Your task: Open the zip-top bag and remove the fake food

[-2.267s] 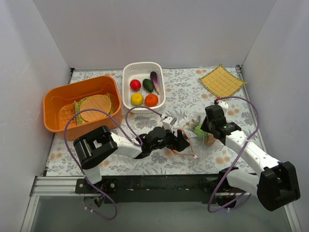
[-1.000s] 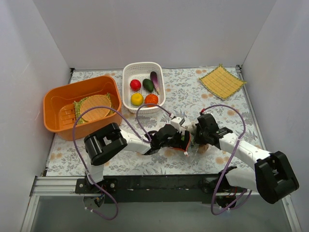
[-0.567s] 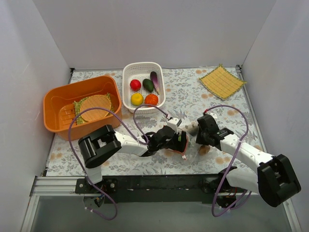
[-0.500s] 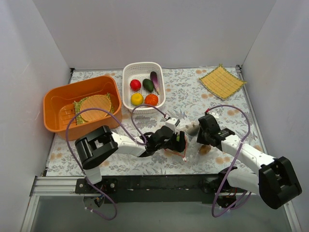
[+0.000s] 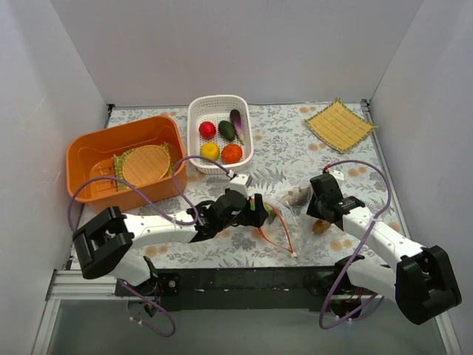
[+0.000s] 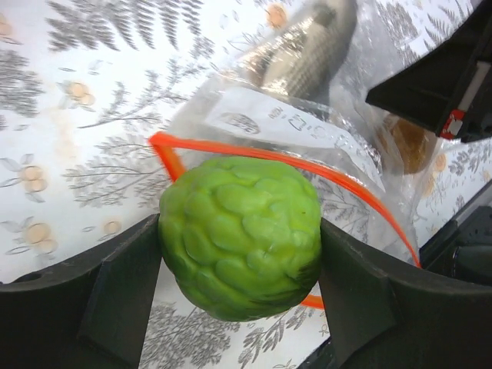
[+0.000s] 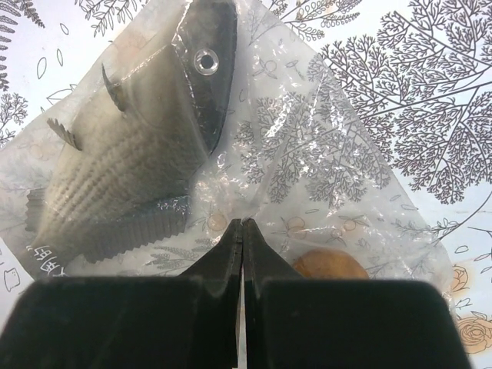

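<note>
Your left gripper (image 6: 241,288) clamps the green fruit (image 6: 240,231) at the mouth of the bag (image 7: 330,154); your right gripper (image 7: 242,227), pressed together, pinches only thin film; a slip there could drag the bag along.

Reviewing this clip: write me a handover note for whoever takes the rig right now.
Left gripper: shut on the green fruit, at the bag mouth, outside the plastic.
Right gripper: shut, pinching the zip-top bag wall.
Done: zipper open, green fruit out.
Left: grey fish and brown piece lie inside the bag; green fruit needs setting down, perhaps in the white basket.
</note>
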